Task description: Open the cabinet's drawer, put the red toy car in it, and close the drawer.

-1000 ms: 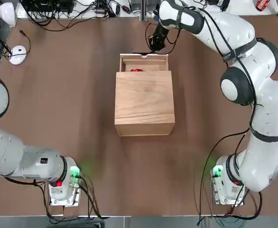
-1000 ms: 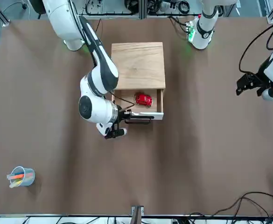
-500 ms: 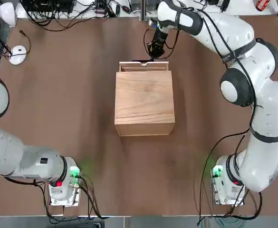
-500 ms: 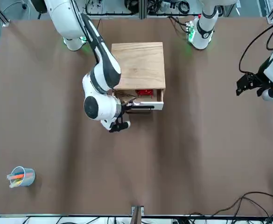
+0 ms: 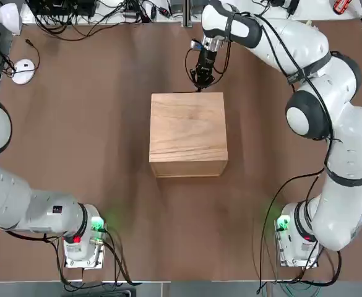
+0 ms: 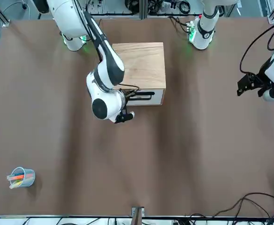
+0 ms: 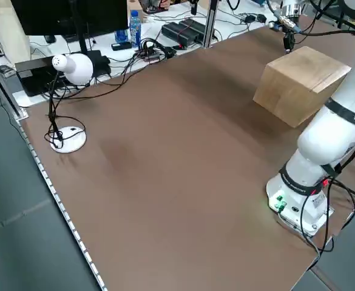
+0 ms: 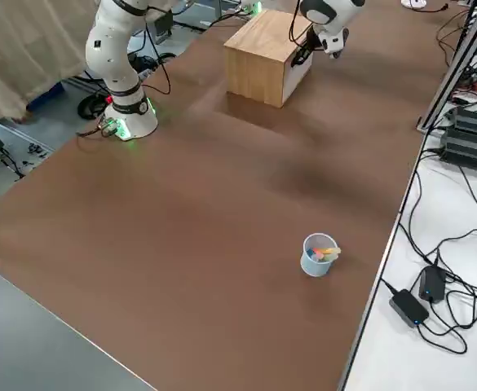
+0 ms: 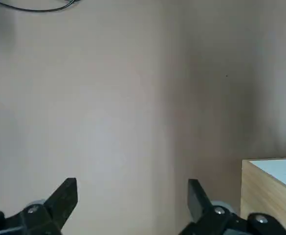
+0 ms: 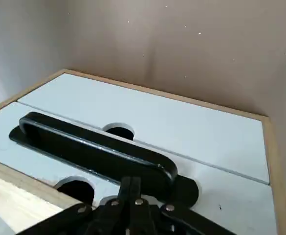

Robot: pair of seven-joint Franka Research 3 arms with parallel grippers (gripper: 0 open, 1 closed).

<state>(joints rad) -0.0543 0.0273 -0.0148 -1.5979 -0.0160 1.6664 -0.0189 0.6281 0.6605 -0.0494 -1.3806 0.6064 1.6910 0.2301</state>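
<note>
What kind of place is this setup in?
Probably a robotics lab or test bench: robot arms mounted along one brown table, with a monitor and loose cables behind it.

Cabinet (image 5: 189, 130): cube-like box, pale natural wood, visible grain; upright on table. Front face white, framed by wood edges. Drawer (image 10: 231, 198): white front, long black handle, dark round notch at its edge; shut, seated inside the cabinet.
</note>
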